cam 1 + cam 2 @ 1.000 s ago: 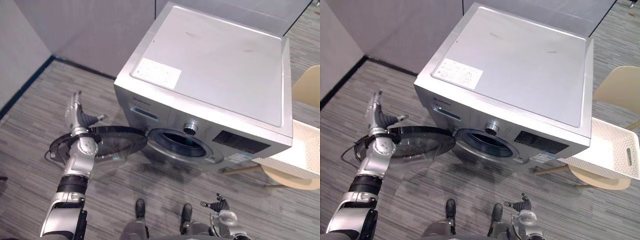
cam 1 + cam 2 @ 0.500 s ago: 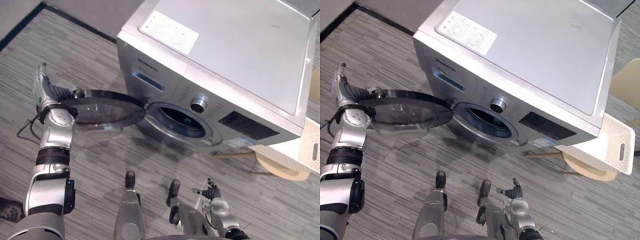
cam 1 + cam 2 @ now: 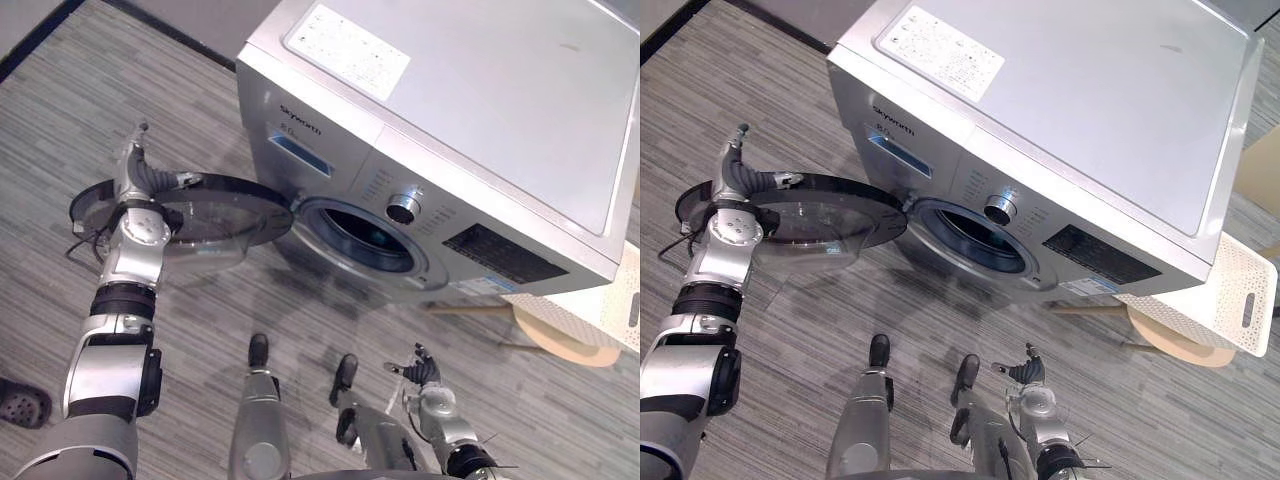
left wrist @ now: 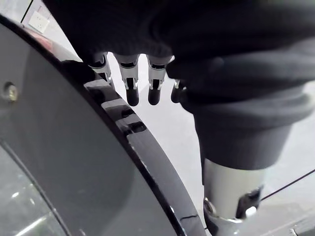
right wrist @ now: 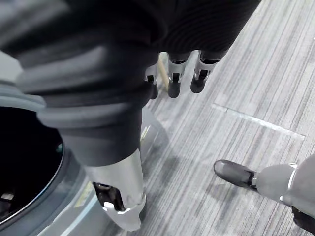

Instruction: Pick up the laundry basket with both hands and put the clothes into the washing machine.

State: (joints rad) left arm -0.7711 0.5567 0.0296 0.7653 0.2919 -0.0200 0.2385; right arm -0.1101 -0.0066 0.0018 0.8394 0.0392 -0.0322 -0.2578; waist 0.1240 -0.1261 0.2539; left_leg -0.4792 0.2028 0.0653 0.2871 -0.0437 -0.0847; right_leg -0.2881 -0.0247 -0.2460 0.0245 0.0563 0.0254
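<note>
While open, washer (image 3: 480, 110) on striped carpet (image 3: 560, 400)

The floor (image 3: 200, 330) has a grey covering with fine stripes and is evenly lit. A dark skirting strip (image 3: 35, 42) runs along the foot of the grey wall (image 3: 210, 10) at the far left. A beige chair (image 3: 562, 342) with pale wooden legs stands at the right.

The washing machine (image 3: 480, 120) is matt silver metal (its door (image 3: 225, 210) glossy black plastic), the basket (image 3: 1210, 300) white plastic.

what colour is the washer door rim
Door rim is black; left eye view shows it best.
</note>
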